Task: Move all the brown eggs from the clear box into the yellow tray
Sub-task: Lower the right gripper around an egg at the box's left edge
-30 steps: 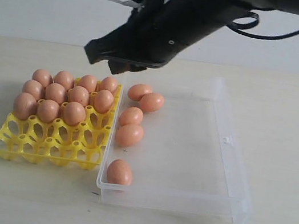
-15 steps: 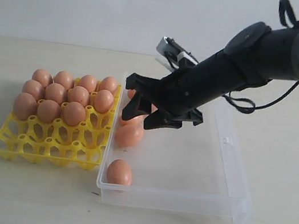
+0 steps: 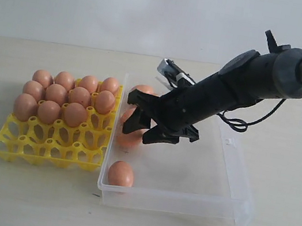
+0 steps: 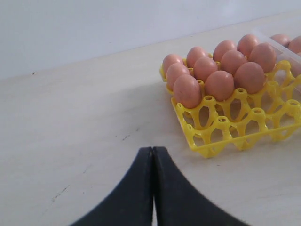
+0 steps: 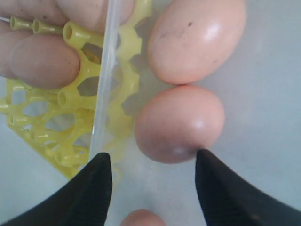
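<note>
The yellow tray [image 3: 46, 144] on the left holds several brown eggs [image 3: 56, 94] in its far rows; its near cups stand open. The clear box [image 3: 198, 174] lies right beside it. Several brown eggs line the box's left wall, among them one alone near the front corner [image 3: 121, 173] and one at the far end [image 3: 143, 90]. My right gripper [image 3: 138, 134] is open, low over the middle eggs. In the right wrist view its fingertips [image 5: 101, 165] straddle the end of one egg [image 5: 178, 123], with a second egg [image 5: 197, 40] beyond. My left gripper [image 4: 153, 153] is shut and empty, over bare table near the tray [image 4: 225, 136].
The box's thin clear wall [image 5: 106, 70] runs between the eggs and the tray's edge. The box floor [image 3: 196, 156] to the right of the eggs is bare. The right arm [image 3: 250, 83] reaches in from the upper right across the box.
My right arm has swung from above the tray's far corner down into the clear box and lowered over the eggs by the left wall. The eggs have not moved.
</note>
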`<state>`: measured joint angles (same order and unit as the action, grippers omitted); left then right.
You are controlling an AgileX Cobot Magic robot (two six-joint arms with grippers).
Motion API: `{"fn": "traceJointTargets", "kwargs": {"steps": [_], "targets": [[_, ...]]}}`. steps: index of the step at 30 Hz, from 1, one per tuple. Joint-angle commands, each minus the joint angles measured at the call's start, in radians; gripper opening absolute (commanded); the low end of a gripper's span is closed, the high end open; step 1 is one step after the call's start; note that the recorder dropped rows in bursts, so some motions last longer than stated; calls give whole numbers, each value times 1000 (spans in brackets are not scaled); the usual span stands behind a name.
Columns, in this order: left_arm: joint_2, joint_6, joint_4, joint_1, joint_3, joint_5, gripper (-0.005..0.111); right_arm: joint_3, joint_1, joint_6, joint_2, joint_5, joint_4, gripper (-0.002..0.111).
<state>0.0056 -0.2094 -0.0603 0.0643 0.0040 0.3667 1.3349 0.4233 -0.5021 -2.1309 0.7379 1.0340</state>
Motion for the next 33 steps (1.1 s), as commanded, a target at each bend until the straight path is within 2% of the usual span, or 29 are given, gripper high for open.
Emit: {"fn": "traceJointTargets", "kwargs": {"steps": [1, 4, 10, 33], "targets": [[-6, 0, -1, 4, -4, -6, 0, -2, -19, -14, -4, -53, 58, 53], [-6, 0, -1, 4, -4, -6, 0, -2, -19, -40, -41, -60, 125, 53], [-6, 0, -1, 4, -4, -6, 0, -2, -19, -47, -70, -113, 118, 53], [-6, 0, -1, 4, -4, -6, 0, -2, -17, -81, -70, -77, 118, 53]]}}
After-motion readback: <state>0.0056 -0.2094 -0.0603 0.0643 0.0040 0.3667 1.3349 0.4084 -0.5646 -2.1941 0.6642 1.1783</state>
